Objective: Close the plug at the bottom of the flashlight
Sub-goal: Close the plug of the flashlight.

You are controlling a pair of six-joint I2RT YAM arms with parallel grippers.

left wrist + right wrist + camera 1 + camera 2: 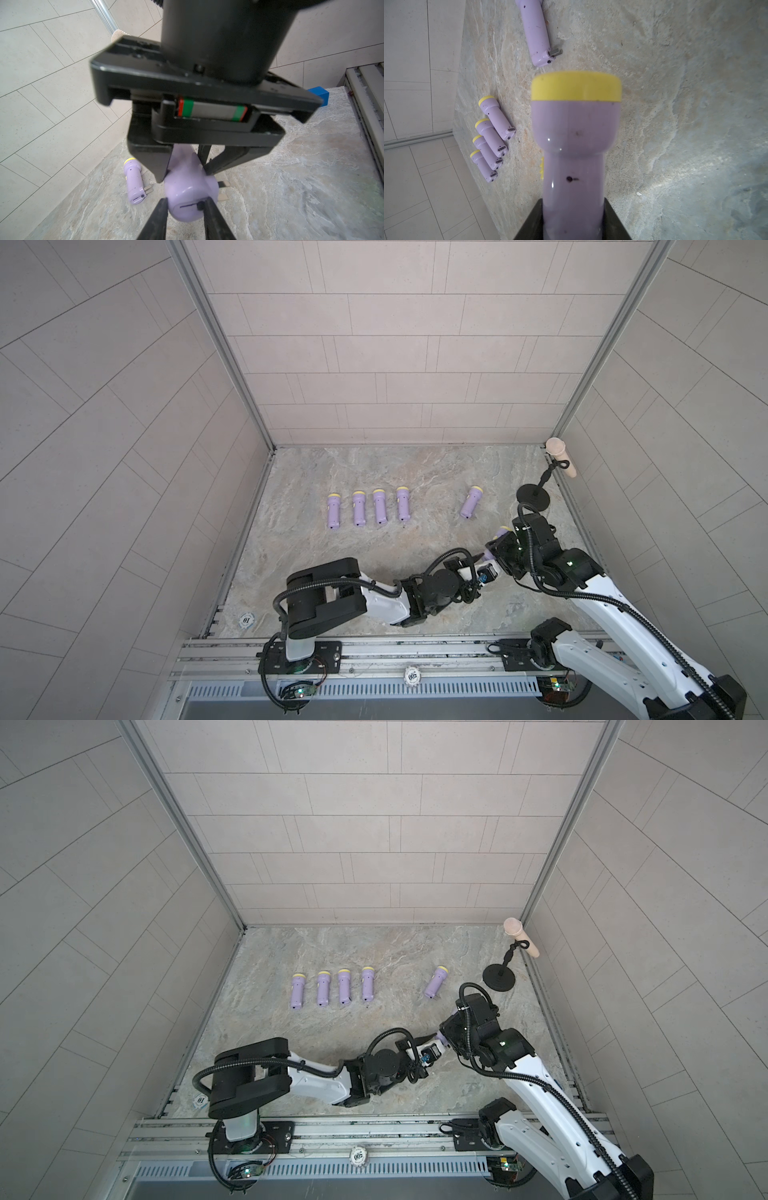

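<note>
My right gripper point(573, 202) is shut on the body of a purple flashlight point(575, 145) with a yellow head, holding it above the table's right half. In both top views only a little of the flashlight point(503, 533) point(441, 1040) shows past that gripper. Its rounded bottom end point(187, 193) faces the left wrist camera. The plug's two metal prongs point(224, 184) stick out sideways from that end. My left gripper point(186, 204) point(478, 562) is open, its fingers a small way apart right at the bottom end, one by each side.
Several more purple flashlights point(368, 508) lie in a row at the back left. Another point(470, 502) point(135, 182) lies alone with its prongs out. A microphone stand point(533, 497) is at the back right corner. Tiled walls enclose the table, and a metal rail point(374, 655) runs along the front.
</note>
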